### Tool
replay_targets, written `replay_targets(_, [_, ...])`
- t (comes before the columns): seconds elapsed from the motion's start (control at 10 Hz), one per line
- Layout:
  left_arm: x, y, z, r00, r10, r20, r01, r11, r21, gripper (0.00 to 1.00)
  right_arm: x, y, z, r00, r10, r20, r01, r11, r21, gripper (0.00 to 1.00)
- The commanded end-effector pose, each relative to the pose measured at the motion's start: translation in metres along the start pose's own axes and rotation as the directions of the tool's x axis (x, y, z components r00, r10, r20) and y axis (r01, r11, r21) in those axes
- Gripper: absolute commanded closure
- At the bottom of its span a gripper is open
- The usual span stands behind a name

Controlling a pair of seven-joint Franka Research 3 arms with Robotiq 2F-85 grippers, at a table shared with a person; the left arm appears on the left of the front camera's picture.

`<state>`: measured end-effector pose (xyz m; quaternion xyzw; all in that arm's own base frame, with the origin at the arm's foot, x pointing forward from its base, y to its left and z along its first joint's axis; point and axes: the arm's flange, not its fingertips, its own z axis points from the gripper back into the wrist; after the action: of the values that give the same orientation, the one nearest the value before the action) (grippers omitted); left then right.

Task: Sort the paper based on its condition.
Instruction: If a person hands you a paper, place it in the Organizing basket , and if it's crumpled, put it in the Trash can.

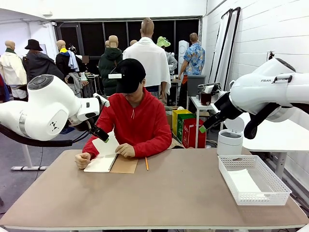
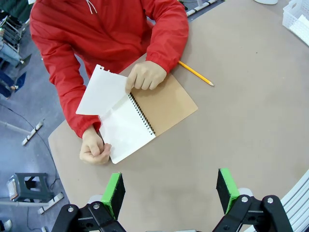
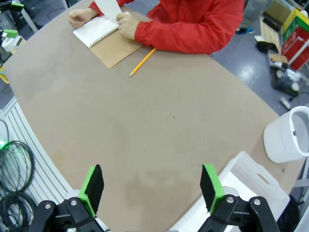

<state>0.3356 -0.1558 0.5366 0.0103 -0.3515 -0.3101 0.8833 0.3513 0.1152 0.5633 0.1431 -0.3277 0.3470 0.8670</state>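
My left gripper (image 2: 170, 182) hangs spread, empty. The thin white sheet of paper (image 2: 99, 92) lifts off the brown-covered spiral notebook (image 2: 169, 104) under the person's hand (image 2: 145, 75). My right gripper (image 3: 150, 178) is spread too. Sorting has begun, I judge; next I need the sheet offered.

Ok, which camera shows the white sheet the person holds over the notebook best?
The left wrist view: the sheet shows nearly whole, close from above, raised over the open notebook. The front view shows it small and far off, at a low angle. The right wrist view crops it at the picture's top edge.
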Motion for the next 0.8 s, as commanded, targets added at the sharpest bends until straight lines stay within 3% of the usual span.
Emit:
replay_targets(0.0, [-0.0005,0.0004,0.0000,1.000,-0.004,-0.003,0.004,1.000,0.001,0.00,-0.0001,-0.0013,0.0010,1.000,-0.001,-0.002,0.001,1.000,0.000,0.00])
replay_targets(0.7, [-0.0005,0.0004,0.0000,1.000,-0.004,-0.003,0.004,1.000,0.001,0.00,-0.0001,-0.0013,0.0010,1.000,-0.001,-0.002,0.001,1.000,0.000,0.00])
